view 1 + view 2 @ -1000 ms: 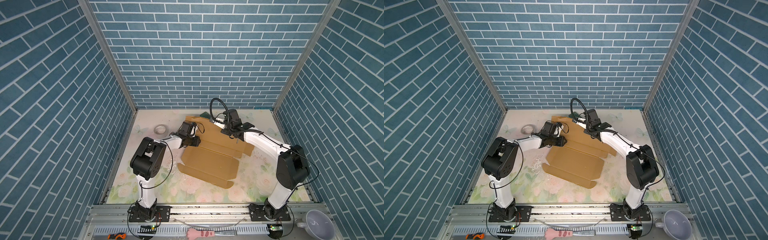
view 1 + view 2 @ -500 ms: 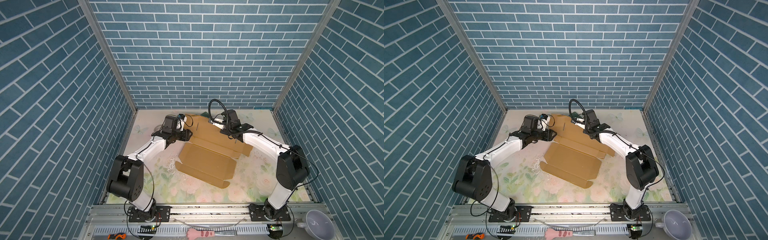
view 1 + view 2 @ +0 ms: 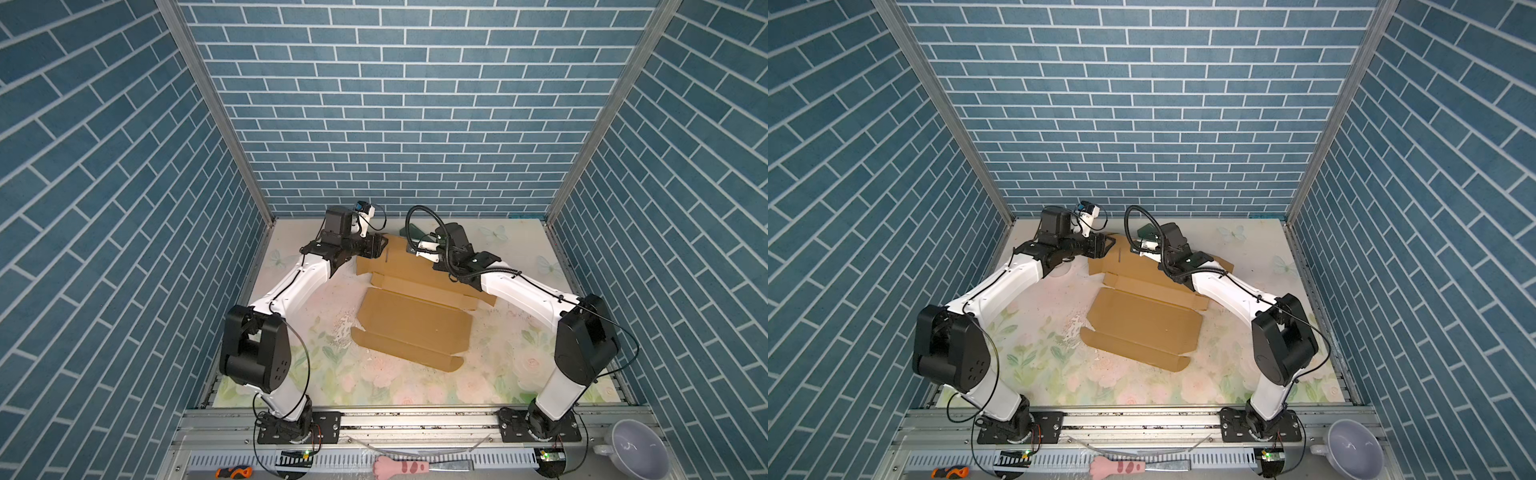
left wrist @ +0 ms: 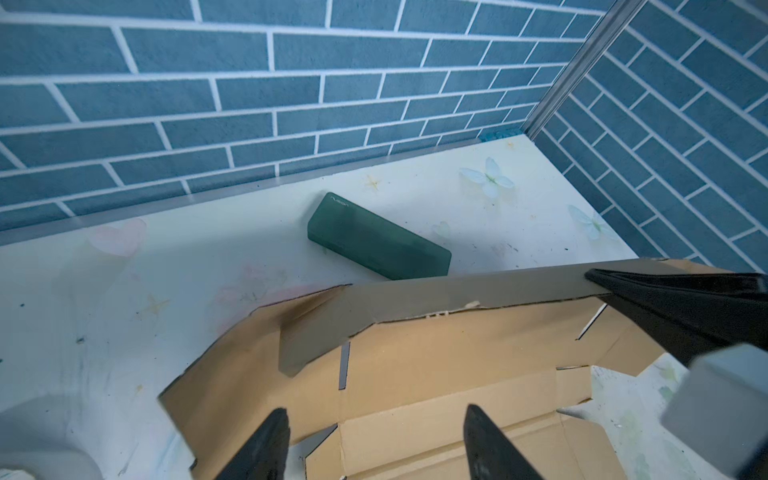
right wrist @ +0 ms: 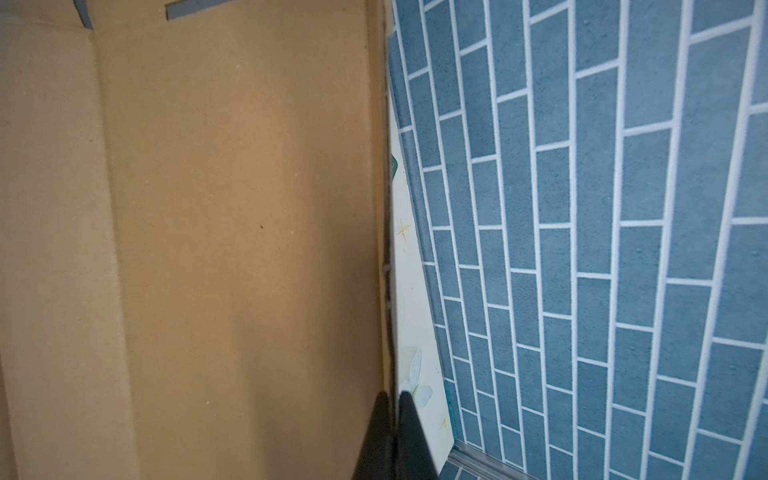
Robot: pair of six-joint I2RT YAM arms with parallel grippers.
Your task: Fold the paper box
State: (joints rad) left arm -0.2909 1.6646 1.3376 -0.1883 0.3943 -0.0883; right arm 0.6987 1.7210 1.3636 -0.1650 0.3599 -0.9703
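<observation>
The paper box [image 3: 411,320] [image 3: 1142,320] lies on the table [image 3: 386,386] as an open brown cardboard sheet. Its near panels are flat. Its far edge, the one closest to the back wall [image 3: 407,124], is lifted off the table.

The right gripper [image 3: 412,249] [image 3: 1136,248] [image 5: 392,397] is clenched on that far edge. In the right wrist view its two black fingers are pressed together over the thin rim of the cardboard [image 5: 208,208]. Compared with a second ago it sits in much the same spot and has kept its grip.

The left arm has changed most. A second ago it was folded, with its gripper at the box's left side, farther from the back wall. Half a second ago it had stretched out towards the wall. The left gripper [image 3: 381,245] [image 3: 1108,243] [image 4: 374,411] is now at the box's far left corner, close to the back wall, and it is released. In the left wrist view its fingers [image 4: 274,432] stand well apart above the cardboard [image 4: 436,365], with nothing gripped between them.

A dark green case [image 4: 378,241] [image 3: 409,228] lies between the box's raised edge and the back wall. The box itself has hardly shifted.
</observation>
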